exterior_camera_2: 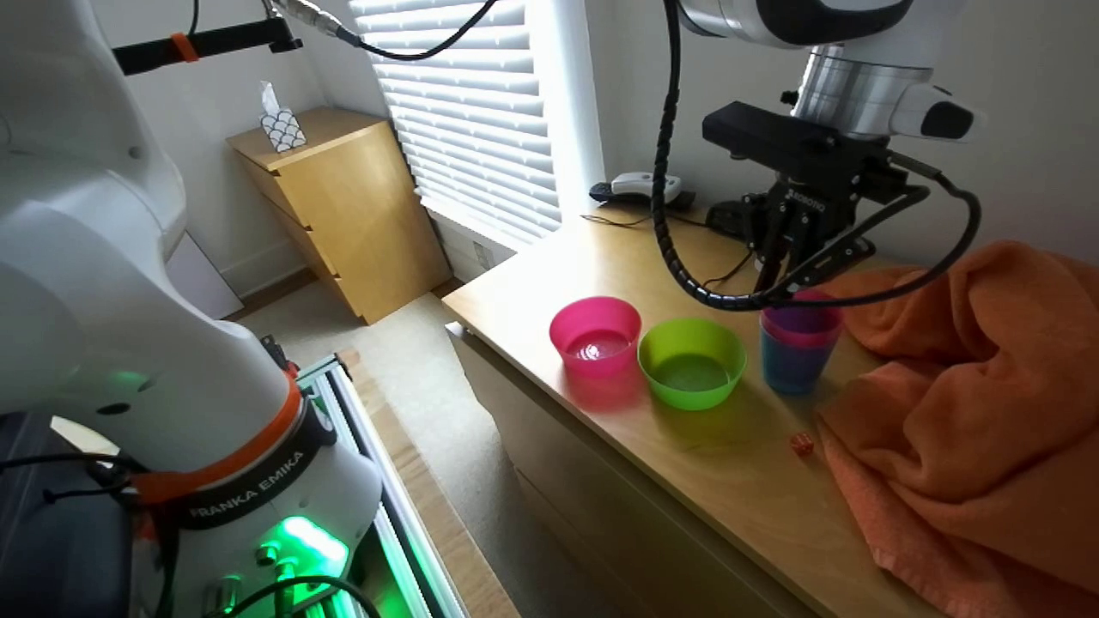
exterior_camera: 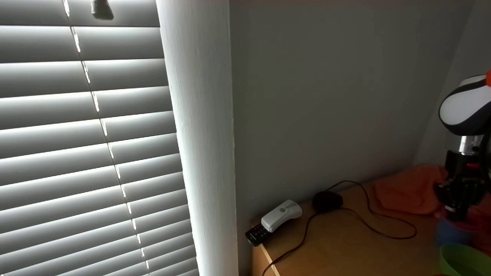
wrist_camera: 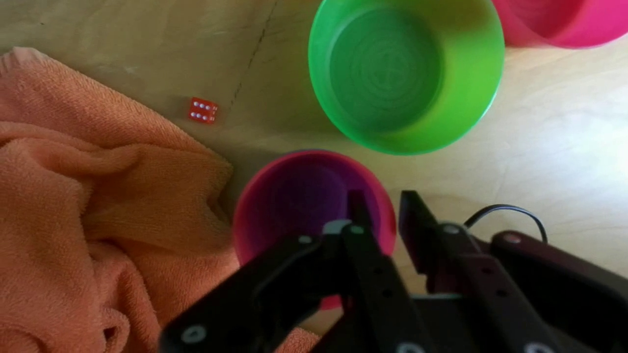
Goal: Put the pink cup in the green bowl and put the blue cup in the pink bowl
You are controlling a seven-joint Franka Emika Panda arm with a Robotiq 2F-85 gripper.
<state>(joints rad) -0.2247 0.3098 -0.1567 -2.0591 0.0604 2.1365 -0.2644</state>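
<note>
The pink cup (exterior_camera_2: 804, 333) stands nested inside the blue cup (exterior_camera_2: 792, 369) on the wooden top. In the wrist view the pink cup (wrist_camera: 297, 196) is seen from above, and the blue cup is almost wholly hidden under it. My gripper (wrist_camera: 383, 201) is over the cups with its fingers apart. One finger is above the opening of the pink cup and the other is outside its right rim, with gaps to the rim. The green bowl (exterior_camera_2: 692, 378) stands beside the cups, also at top in the wrist view (wrist_camera: 468, 88). The pink bowl (exterior_camera_2: 595, 343) stands beyond it, empty like the green bowl.
An orange towel (exterior_camera_2: 970, 429) lies bunched beside the cups. A small red die (wrist_camera: 202, 110) lies near it. A thin black cable (exterior_camera: 378, 228), a dark device (exterior_camera: 327, 201) and a white remote (exterior_camera: 282, 214) lie by the wall. The top's front edge runs near the bowls.
</note>
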